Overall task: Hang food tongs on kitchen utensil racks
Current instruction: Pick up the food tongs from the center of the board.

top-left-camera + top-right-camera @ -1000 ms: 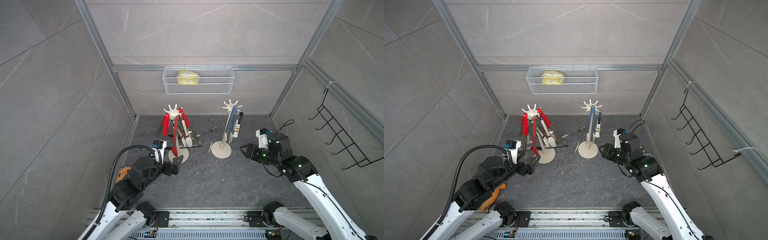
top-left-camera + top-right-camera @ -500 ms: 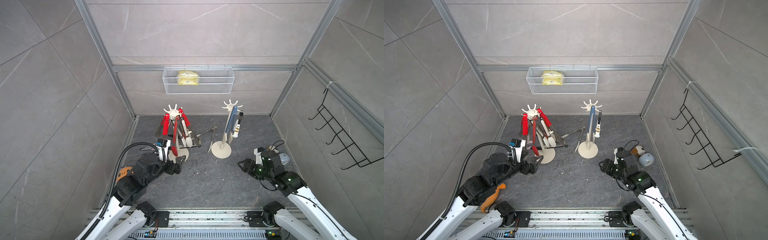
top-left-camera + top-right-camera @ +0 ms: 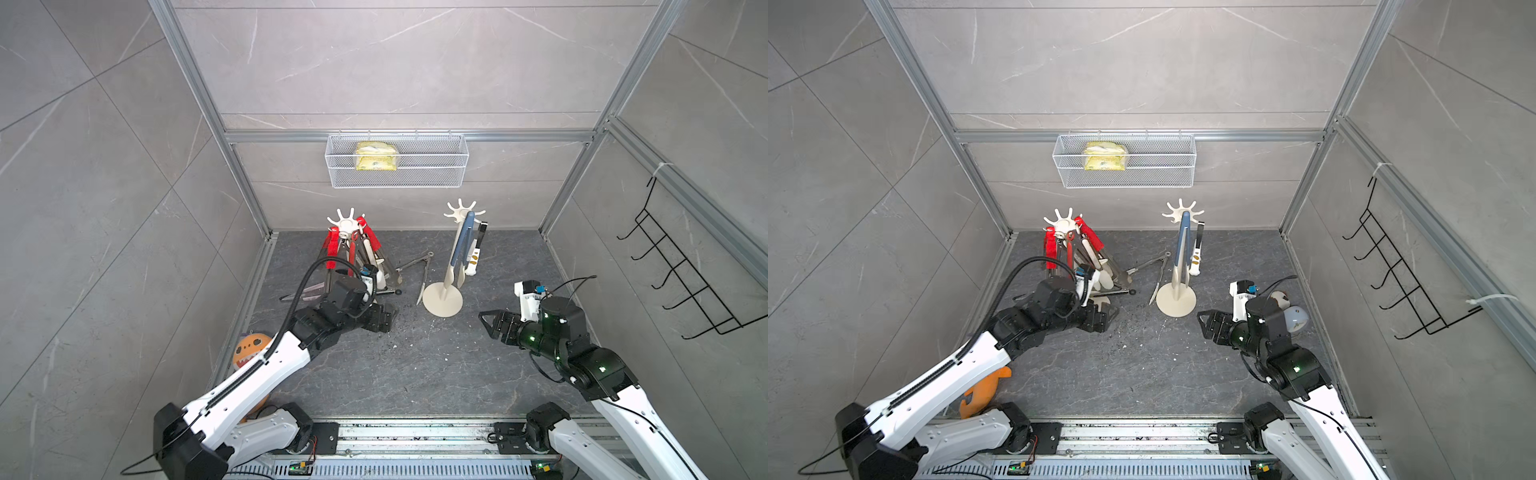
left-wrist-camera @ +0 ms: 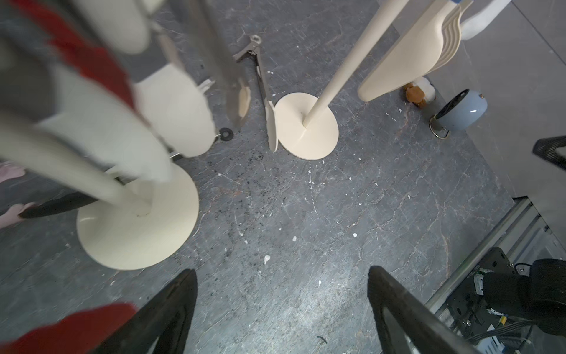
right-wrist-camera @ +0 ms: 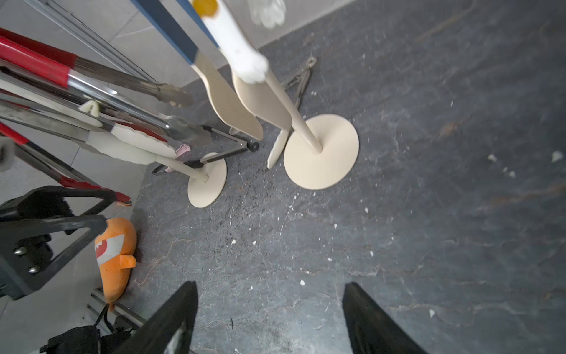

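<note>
Steel V-shaped food tongs [image 4: 272,128] with cream tips, near the dark stone worktop's [image 3: 415,365] back edge: likely light, stiff, slippery; pinch both arms mid-length. Left pincer [image 4: 280,271], right pincer [image 5: 270,285]: apart, empty.

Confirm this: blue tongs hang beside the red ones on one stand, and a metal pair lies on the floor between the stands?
No. Both top views show the blue tongs on the other stand, apart from the red ones; the metal pair does lie between.
</note>
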